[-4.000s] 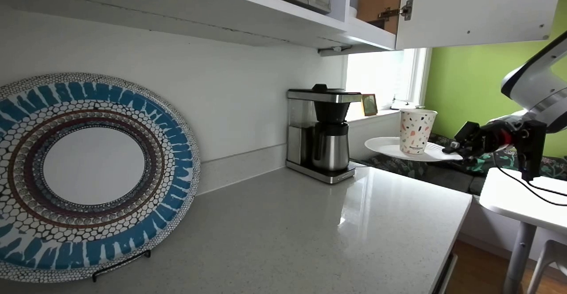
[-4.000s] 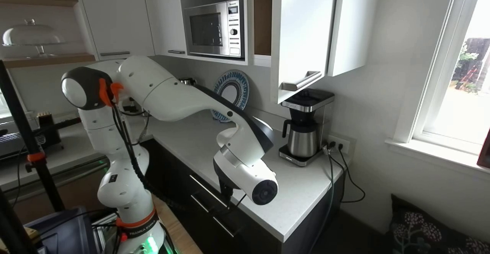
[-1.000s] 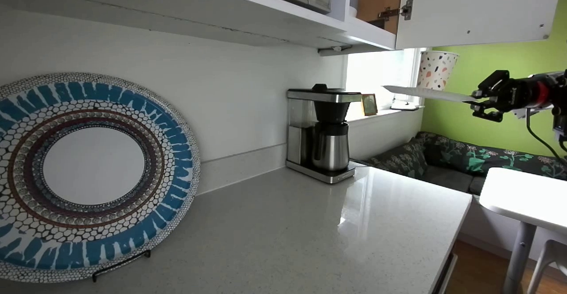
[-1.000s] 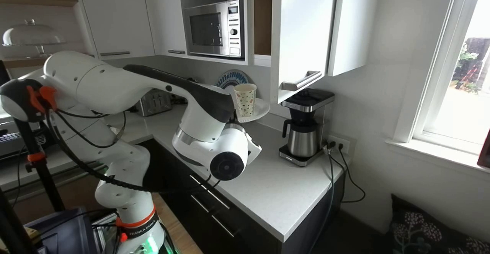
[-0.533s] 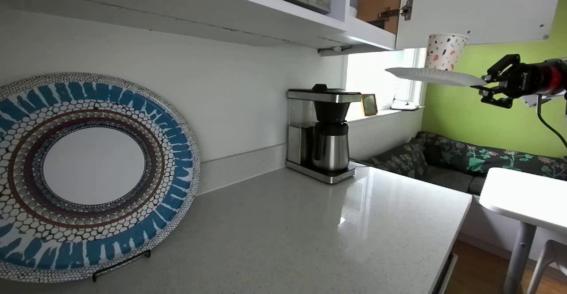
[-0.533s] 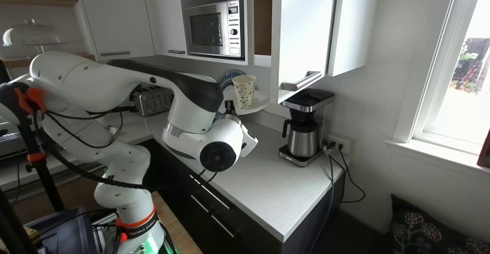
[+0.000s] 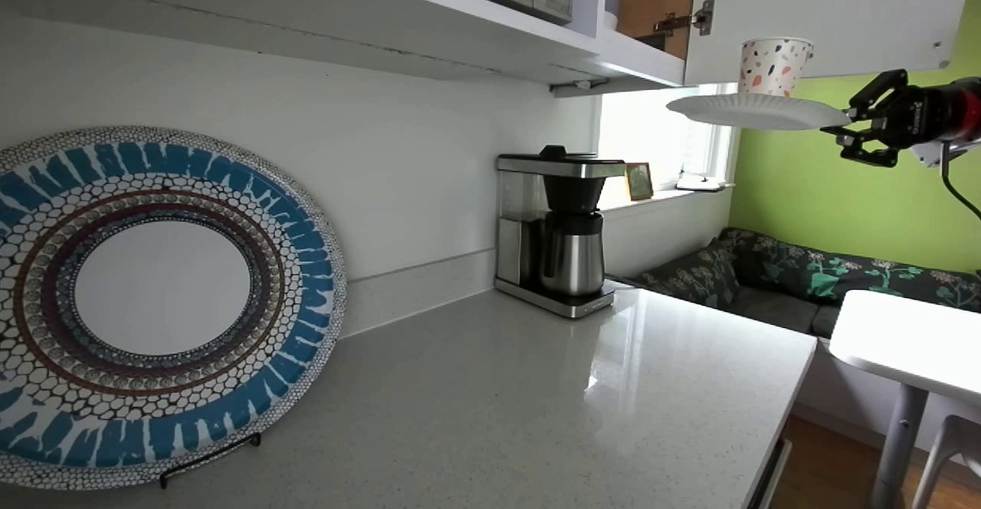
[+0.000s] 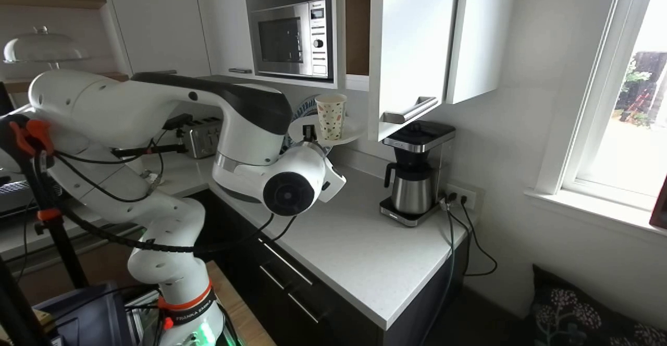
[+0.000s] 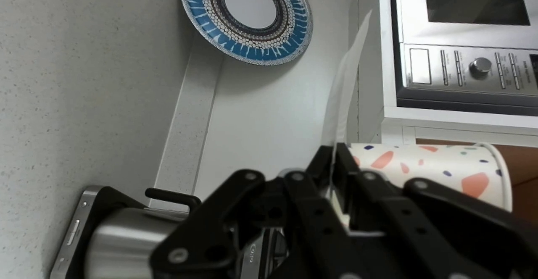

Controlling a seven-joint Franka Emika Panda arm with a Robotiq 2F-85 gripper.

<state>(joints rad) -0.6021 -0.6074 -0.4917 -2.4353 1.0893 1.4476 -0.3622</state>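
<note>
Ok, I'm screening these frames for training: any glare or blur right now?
In both exterior views the window looks overexposed; in an exterior view the glossy counter throws a bright reflection; in the wrist view the near parts of the hand look soft, while the pattern on the cup reads clearly.

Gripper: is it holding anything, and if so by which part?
The gripper holds the white plate by its rim; the speckled cup stands on the plate and is not itself gripped.

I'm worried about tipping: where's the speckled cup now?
In an exterior view, the speckled cup is at the upper right, standing on the white plate whose edge the gripper pinches, in front of the open cabinet door.
</note>
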